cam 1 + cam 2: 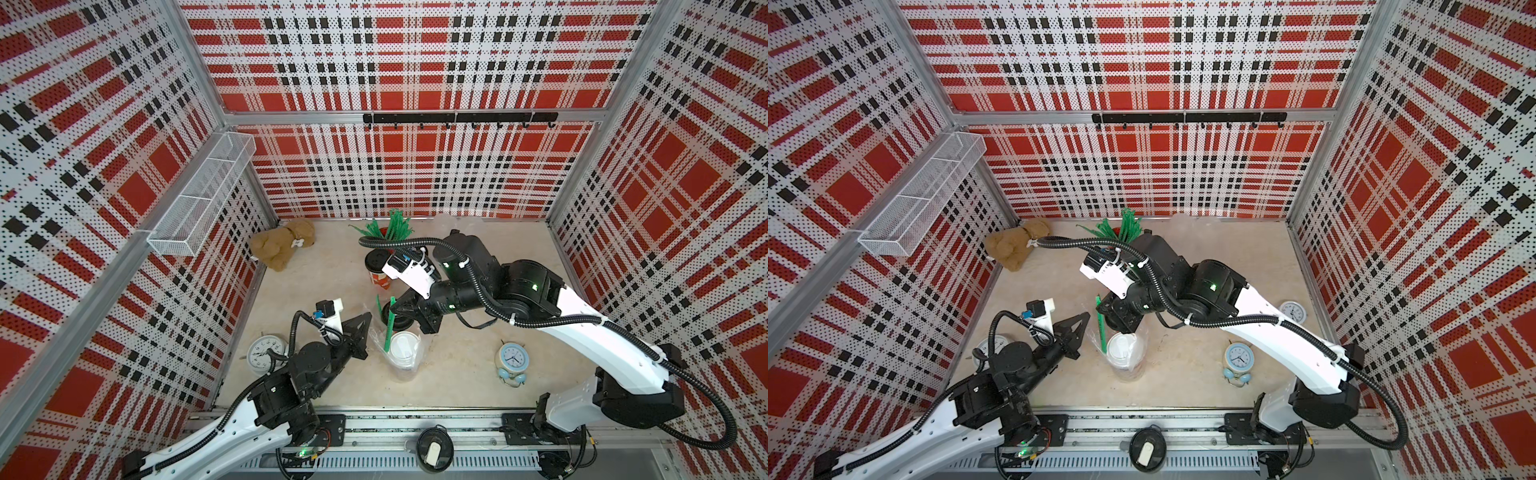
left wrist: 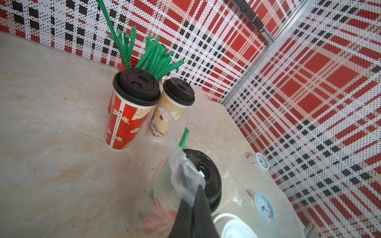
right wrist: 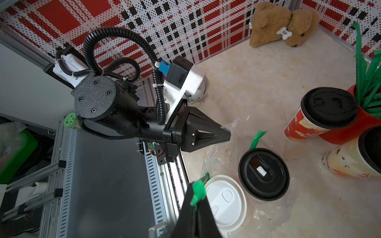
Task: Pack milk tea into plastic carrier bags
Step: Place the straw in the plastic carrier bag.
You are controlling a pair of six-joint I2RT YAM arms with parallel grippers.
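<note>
On the table (image 1: 457, 386), left gripper (image 3: 225, 135) pinches the bag (image 2: 181, 171) rim, likely to hold its mouth open, while right gripper (image 3: 194, 197) clamps a straw (image 3: 199, 189) above two bagged cups (image 3: 263, 175).

A brown plush dog (image 1: 284, 245) lies in the far left corner of the marbled surface (image 1: 457, 374), near a red holder of green straws (image 2: 153, 59), with a white alarm clock (image 1: 266, 353) by the left wall, a blue alarm clock (image 1: 512, 359) towards the right, and a white mesh basket (image 1: 203, 195) mounted on the left wall.
</note>
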